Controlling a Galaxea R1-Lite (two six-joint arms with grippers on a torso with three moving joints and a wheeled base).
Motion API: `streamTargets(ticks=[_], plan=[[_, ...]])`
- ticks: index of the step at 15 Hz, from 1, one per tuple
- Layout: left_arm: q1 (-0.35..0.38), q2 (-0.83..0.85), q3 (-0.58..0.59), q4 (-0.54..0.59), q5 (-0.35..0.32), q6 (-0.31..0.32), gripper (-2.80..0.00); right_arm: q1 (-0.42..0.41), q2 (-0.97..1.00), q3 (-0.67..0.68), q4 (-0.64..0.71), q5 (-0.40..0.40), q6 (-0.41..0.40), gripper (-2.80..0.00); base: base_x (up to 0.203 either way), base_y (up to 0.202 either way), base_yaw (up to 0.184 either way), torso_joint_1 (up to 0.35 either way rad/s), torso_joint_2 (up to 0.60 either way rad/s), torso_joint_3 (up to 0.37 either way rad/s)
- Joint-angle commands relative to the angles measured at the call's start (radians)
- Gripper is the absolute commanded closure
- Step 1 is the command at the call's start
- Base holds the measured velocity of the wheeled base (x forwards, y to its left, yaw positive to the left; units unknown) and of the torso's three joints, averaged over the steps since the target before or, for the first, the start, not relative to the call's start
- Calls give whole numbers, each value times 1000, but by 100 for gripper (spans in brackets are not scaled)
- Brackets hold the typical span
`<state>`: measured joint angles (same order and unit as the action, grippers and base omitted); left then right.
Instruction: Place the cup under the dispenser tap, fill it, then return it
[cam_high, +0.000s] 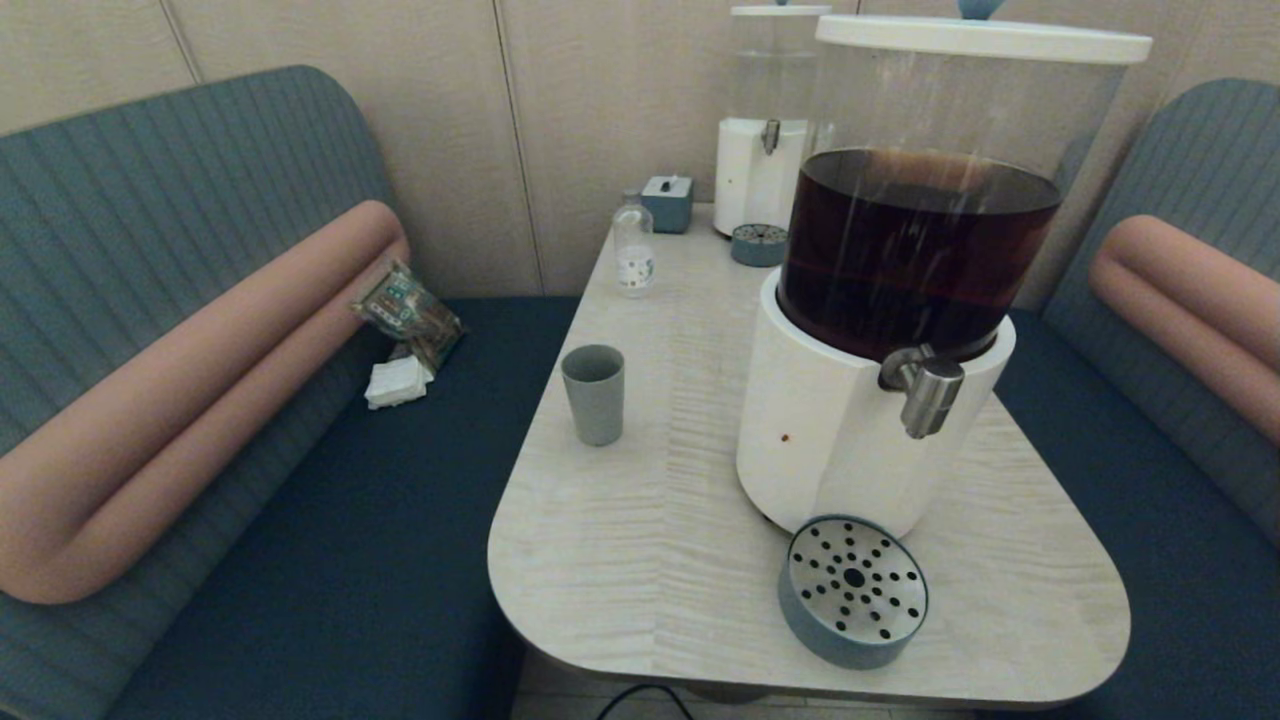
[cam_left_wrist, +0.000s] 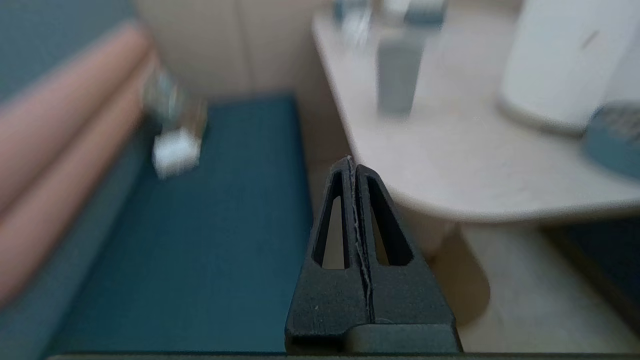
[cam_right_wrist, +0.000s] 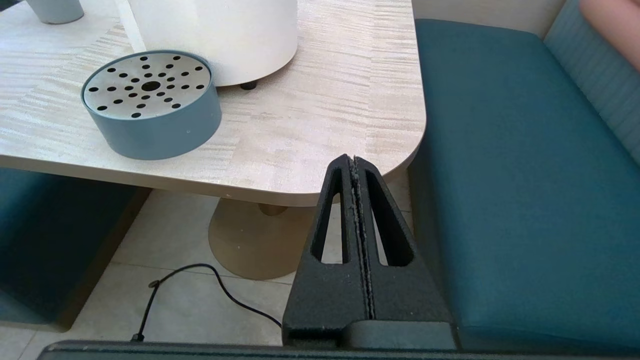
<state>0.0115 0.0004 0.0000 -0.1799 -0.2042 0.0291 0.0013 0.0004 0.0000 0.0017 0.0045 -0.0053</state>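
The grey-blue cup (cam_high: 594, 393) stands upright and empty on the pale table's left side, apart from the big white-based dispenser (cam_high: 880, 400) of dark brown liquid. Its brushed-steel dispenser tap (cam_high: 925, 390) points down over a round perforated drip tray (cam_high: 853, 590). Neither arm shows in the head view. My left gripper (cam_left_wrist: 352, 162) is shut and empty, low beside the table's near left edge, with the cup (cam_left_wrist: 398, 75) far ahead. My right gripper (cam_right_wrist: 352, 161) is shut and empty below the table's near right corner, near the drip tray (cam_right_wrist: 150, 102).
A small clear labelled bottle (cam_high: 633, 245), a tissue box (cam_high: 667, 203), a second clear-liquid dispenser (cam_high: 765, 150) and its drip tray (cam_high: 758, 244) stand at the table's back. Snack packets (cam_high: 408, 310) lie on the left bench. A black cable (cam_right_wrist: 200, 285) runs on the floor.
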Motion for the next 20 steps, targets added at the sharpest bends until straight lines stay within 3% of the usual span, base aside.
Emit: streamTargets(ticks=[1, 4, 5, 7, 12, 20], plan=[[1, 0, -2, 31, 21, 0, 0, 0, 1, 0, 0, 0, -1, 0, 0, 0, 0, 0, 0, 0], [1, 0, -7, 66, 91, -2, 0, 0, 1, 0, 0, 0, -1, 0, 0, 0, 0, 0, 0, 0], [1, 0, -10, 103, 150, -1, 0, 0, 1, 0, 0, 0, -1, 0, 0, 0, 0, 0, 0, 0], [1, 0, -1, 184, 193, 3, 0, 0, 1, 0, 0, 2, -1, 0, 0, 0, 0, 0, 0, 0], [1, 0, -2, 178, 197, -32, 0, 0, 0, 0, 0, 0, -1, 0, 0, 0, 0, 0, 0, 0], [1, 0, 2, 174, 198, -37, 0, 0, 1, 0, 0, 1, -2, 0, 0, 0, 0, 0, 0, 0]])
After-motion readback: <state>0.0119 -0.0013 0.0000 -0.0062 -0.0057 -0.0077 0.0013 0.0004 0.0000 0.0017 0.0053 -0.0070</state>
